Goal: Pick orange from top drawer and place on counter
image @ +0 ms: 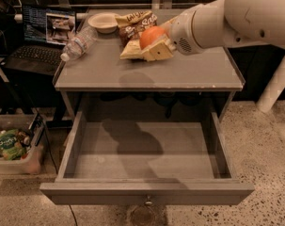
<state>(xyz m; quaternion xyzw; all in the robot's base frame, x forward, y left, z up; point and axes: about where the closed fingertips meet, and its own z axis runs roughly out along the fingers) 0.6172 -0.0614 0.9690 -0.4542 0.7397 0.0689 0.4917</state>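
Over back-centre of table (189, 72), just in front of chip bag (137, 21): end effector (143, 53), fingers (158, 52) clamped either side of orange (152, 36), held clear of surface, shadow beneath twd front edge. Round fruit, so no long axis or pointing direction to tell. Arm in from right edge. Top drawer (146, 192) below front edge, pulled out. Bowl (103, 21) nr back-left corner; water bottle (80, 44) on its side by left edge.
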